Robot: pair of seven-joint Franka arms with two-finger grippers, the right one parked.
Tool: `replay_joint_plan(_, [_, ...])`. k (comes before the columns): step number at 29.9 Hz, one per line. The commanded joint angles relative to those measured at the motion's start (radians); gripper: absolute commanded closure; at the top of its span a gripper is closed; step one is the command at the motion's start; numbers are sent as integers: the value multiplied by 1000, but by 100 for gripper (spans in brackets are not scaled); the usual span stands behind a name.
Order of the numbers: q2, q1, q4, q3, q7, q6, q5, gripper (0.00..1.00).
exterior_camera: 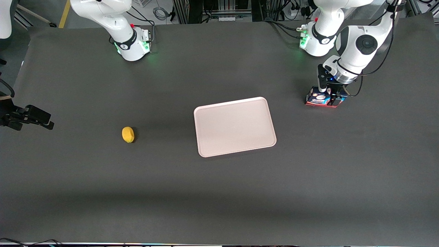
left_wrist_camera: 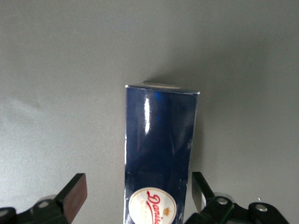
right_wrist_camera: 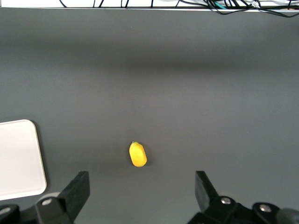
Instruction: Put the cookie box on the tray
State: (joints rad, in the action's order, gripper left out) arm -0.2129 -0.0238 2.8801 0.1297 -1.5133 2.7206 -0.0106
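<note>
Your gripper [left_wrist_camera: 138,196] sits low over the cookie box [left_wrist_camera: 161,154] with its fingers [left_wrist_camera: 74,193] spread either side, one pad near the box's edge, the other apart, while the box lies on the table [exterior_camera: 103,192] toward the working arm's end, apart from the tray [exterior_camera: 235,127].

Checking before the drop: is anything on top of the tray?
Nothing shows on the tray; no part is covered. The cookie box sits on the table between the gripper's open jaws.
</note>
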Motion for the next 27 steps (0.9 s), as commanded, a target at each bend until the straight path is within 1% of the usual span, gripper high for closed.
replay_joint_plan(1, [-17,22,82,-4,-16,85,21,0])
replay_joint_plan(7, [4,31,82,-4,-16,113,21,0])
replay_joint_plan(9, [4,31,82,-4,-16,113,21,2])
replay_joint_plan(11, [4,31,82,-4,-16,113,21,8])
replay_joint_plan(13, [4,30,82,-5,-15,111,21,21])
replay_joint_plan(14, [6,30,82,-5,-15,111,21,25])
replay_joint_plan(15, [7,30,82,-4,-16,111,21,26])
replay_joint_plan(16, [7,28,82,-5,-16,110,21,31])
replay_joint_plan(17, [7,28,82,-4,-15,108,21,38])
replay_joint_plan(18, [7,27,82,-5,-15,107,21,44])
replay_joint_plan(23, [4,24,82,-5,-15,102,21,50])
replay_joint_plan(25, [4,24,82,-5,-15,102,21,58])
replay_joint_plan(27, [3,24,82,-5,-15,100,21,62])
